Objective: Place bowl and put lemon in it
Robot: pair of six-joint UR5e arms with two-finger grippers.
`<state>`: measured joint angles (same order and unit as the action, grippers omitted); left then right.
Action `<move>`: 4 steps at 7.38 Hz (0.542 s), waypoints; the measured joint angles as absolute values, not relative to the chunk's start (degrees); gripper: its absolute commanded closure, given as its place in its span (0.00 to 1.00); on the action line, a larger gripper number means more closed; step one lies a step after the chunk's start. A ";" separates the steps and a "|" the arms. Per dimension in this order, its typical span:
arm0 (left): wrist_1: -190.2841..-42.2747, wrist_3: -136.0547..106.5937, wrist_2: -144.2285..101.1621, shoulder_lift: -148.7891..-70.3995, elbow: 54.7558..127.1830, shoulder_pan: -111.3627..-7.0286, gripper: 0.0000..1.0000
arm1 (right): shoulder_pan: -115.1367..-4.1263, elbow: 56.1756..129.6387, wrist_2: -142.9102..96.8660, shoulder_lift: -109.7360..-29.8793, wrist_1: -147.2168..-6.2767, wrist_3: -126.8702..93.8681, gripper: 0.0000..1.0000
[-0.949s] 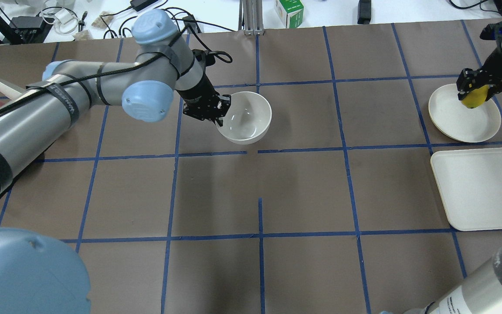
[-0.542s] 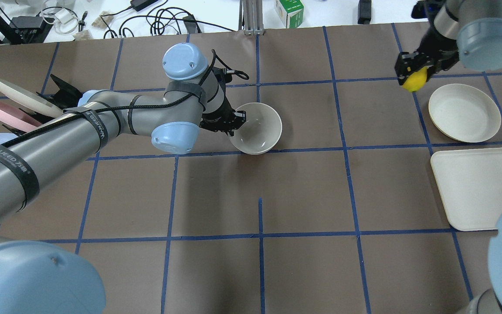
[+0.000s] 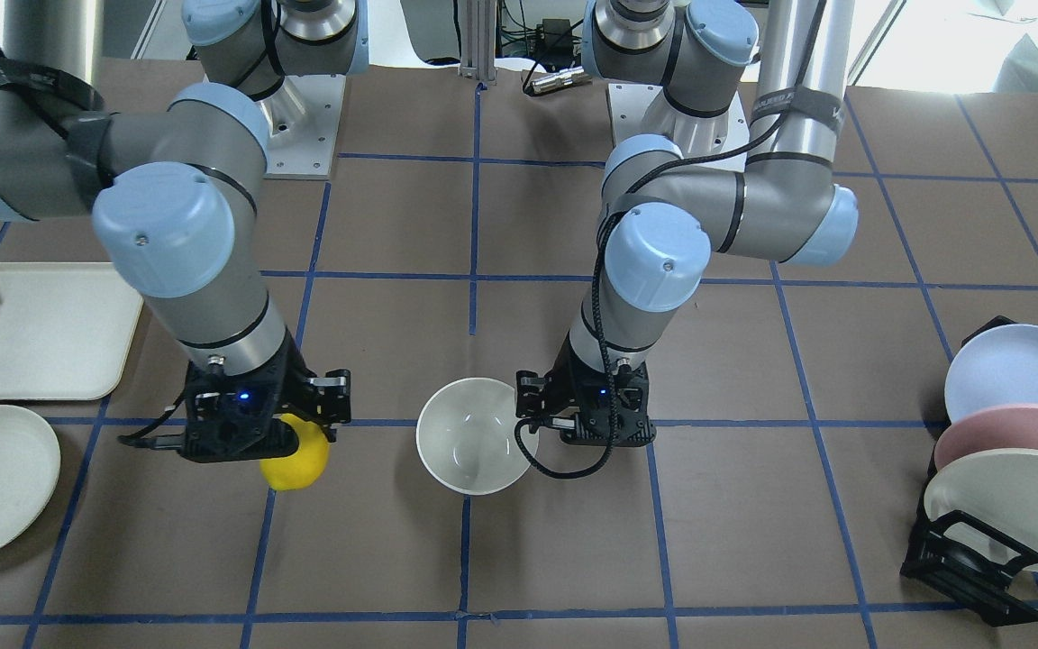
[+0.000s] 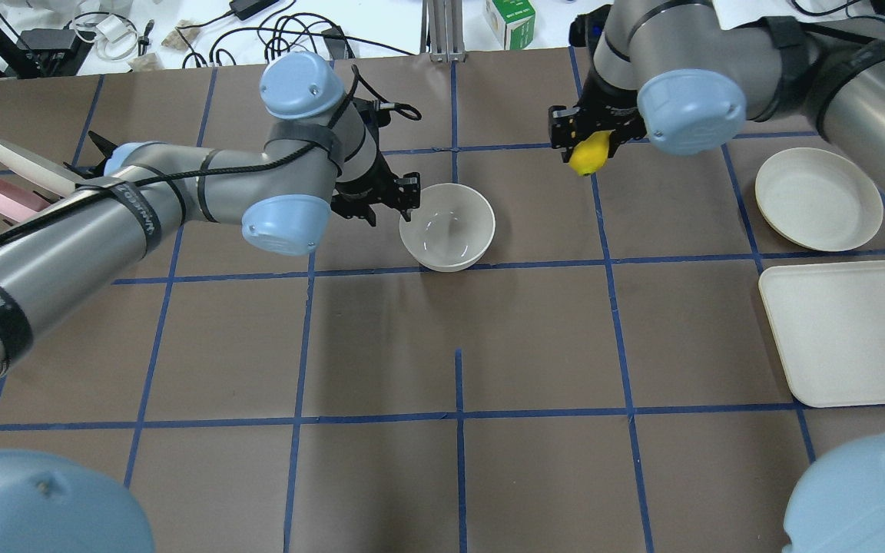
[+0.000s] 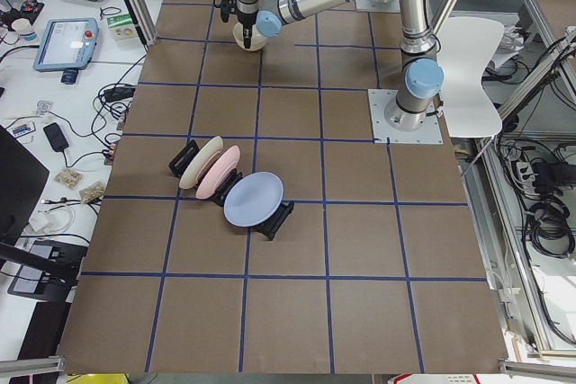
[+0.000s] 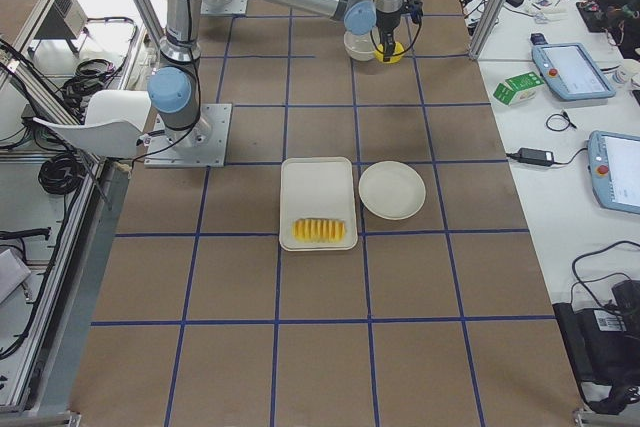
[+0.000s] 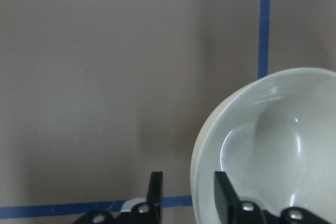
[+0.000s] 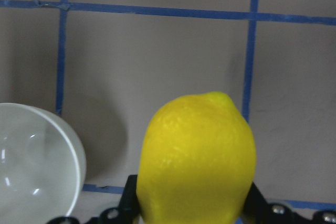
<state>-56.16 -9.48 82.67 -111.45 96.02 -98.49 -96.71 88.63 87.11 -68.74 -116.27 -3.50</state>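
Brown table (image 4: 535, 338), blue tape grid (image 4: 459, 384), carries the bowl (image 4: 447, 226).

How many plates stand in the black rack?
3: the blue plate nearest the robot, the pink plate in the middle, the cream plate on the far side. None seems hidden.

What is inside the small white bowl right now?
Empty. The bowl shows a bare glossy inside, and the lemon is held in the right pincer, apart from it.

free: bare table (image 4: 535, 215) between bowl (image 4: 447, 230) and right tool (image 4: 590, 147) clamping lemon (image 4: 588, 159) | free: bowl mouth from above | obstacle: left tool (image 4: 409, 201) straddling bowl's left rim, jaws apart
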 measured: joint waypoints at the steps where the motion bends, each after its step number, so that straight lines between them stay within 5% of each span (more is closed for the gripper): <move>1: -62.76 -5.15 83.49 -108.42 93.83 -96.69 0.00 | -99.92 88.68 86.01 -67.16 -118.06 -9.04 0.99; 4: -78.27 5.61 85.95 -98.57 90.95 -91.04 0.00 | -109.09 88.76 85.14 -61.56 -127.20 -19.73 0.99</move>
